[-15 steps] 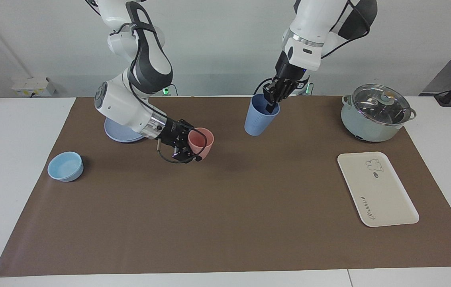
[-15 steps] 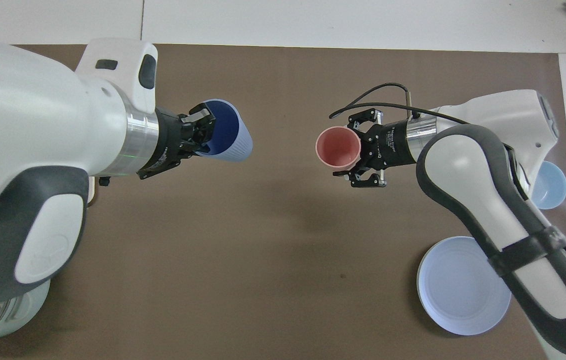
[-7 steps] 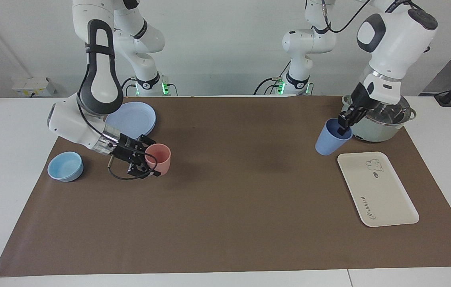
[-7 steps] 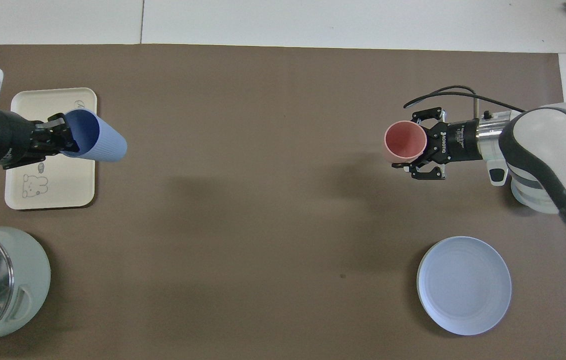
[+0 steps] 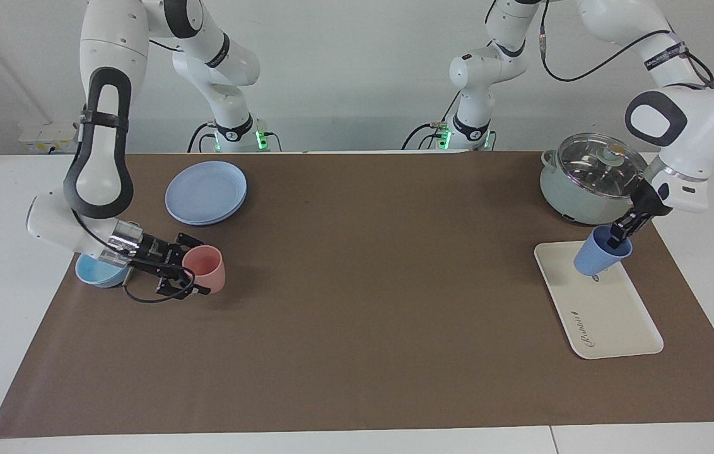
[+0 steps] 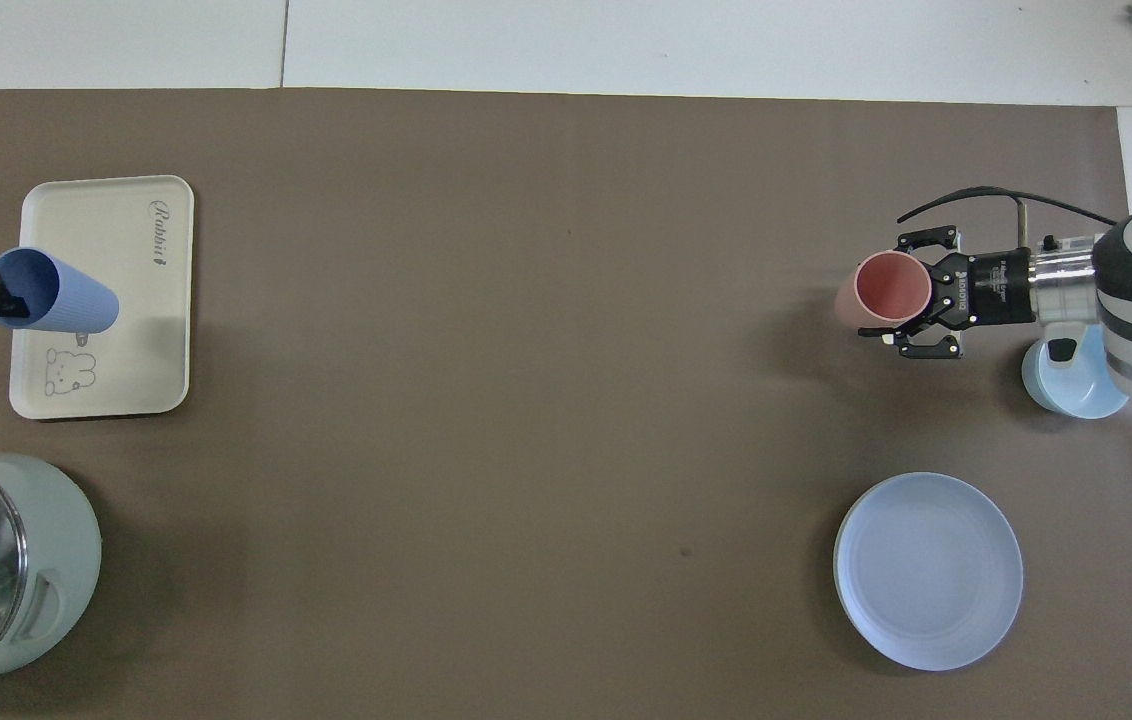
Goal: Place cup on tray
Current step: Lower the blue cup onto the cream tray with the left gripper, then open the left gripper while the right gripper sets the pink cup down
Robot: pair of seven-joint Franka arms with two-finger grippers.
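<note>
On the brown-matted bench (image 5: 357,328), the left gripper (image 5: 620,232), at the facing view's right, pinches the cup (image 5: 600,251) by its rim, tilted over the tray (image 5: 609,315) for setting down, while the right gripper (image 5: 190,271), at lower left, clasps the pink cup (image 5: 207,268).

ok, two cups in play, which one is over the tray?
The periwinkle-blue cup, held tilted by the left gripper over the bear end of the cream tray. The pink cup, in the right gripper, is beside the light-blue bowl.

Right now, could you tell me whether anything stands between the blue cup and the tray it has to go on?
Nothing visible does. The left gripper holds the cup tilted over the tray, whose surface below is bare. The lidded pot stands beside the tray, nearer to the robots.
</note>
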